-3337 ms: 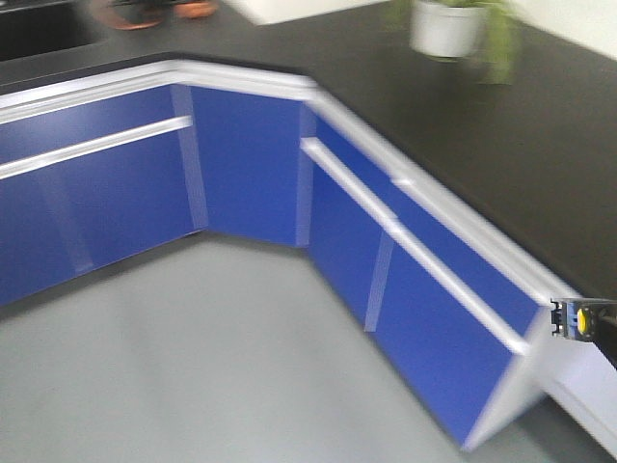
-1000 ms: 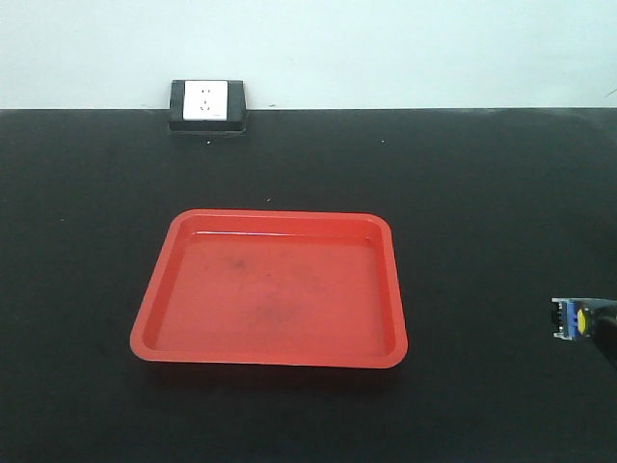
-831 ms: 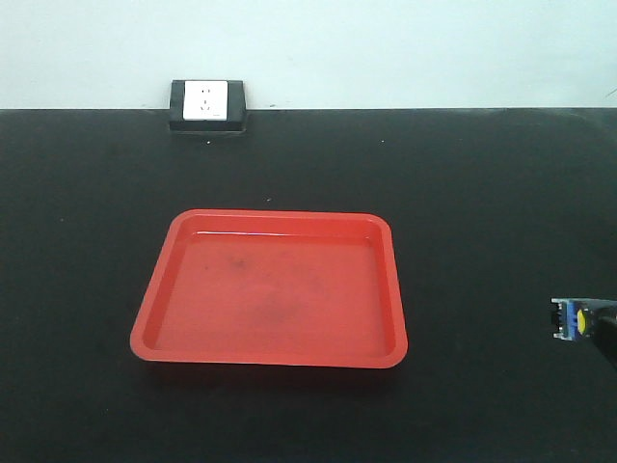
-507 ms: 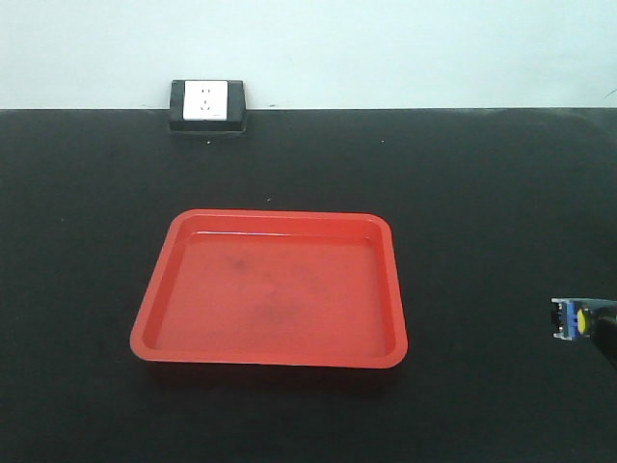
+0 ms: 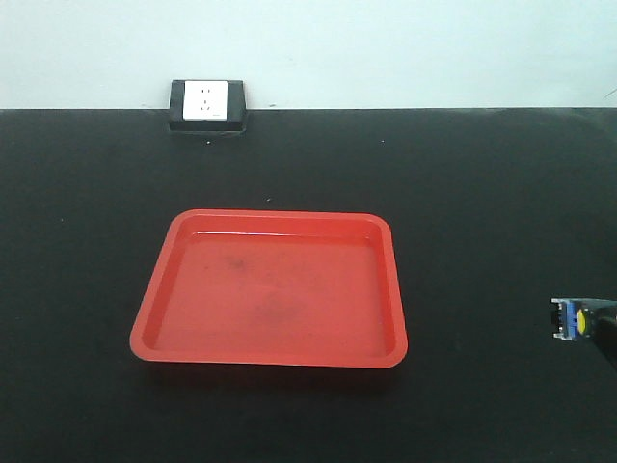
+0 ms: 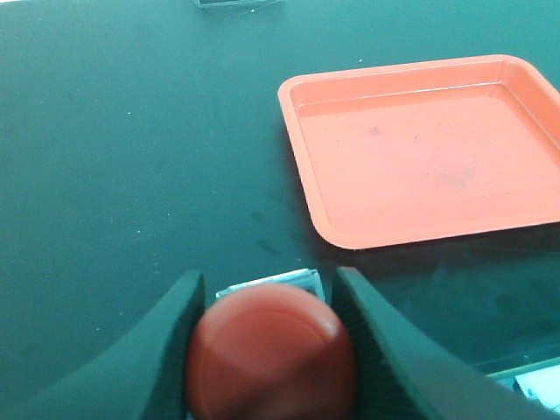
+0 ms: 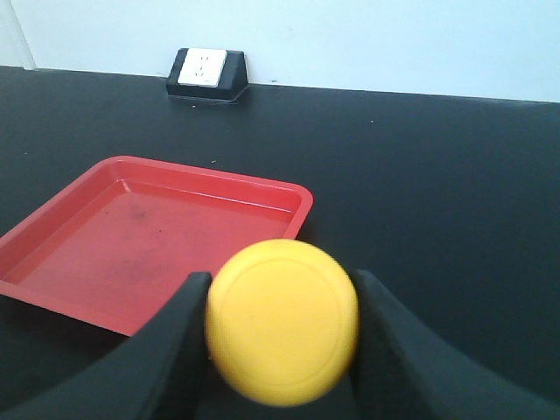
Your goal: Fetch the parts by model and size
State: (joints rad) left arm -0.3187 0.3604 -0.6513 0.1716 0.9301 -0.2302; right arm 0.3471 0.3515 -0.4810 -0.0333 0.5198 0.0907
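Tray: a red tray is set flat on the black bench, near the middle of the front view. Only its own bare floor, marked with faint dark smudges, is seen inside it.
Red part: the red push-button switch is held in the left gripper, apart from the tray. Its mushroom cap is turned toward the wrist camera, and a silver-edged body is glimpsed behind it.
Left fingers: the two dark fingers are pinched on either side of the red switch.
Yellow part: the yellow push-button switch is held in the right gripper, with its cap facing the wrist camera. The tray lies beyond it and to its left.
Right fingers: these are clamped on both flanks of the yellow switch.
Right arm pose: in the front view only its tip is seen at the right edge, well apart from the tray.
Socket: a white socket in a black housing is seated at the back of the bench, against the pale wall.
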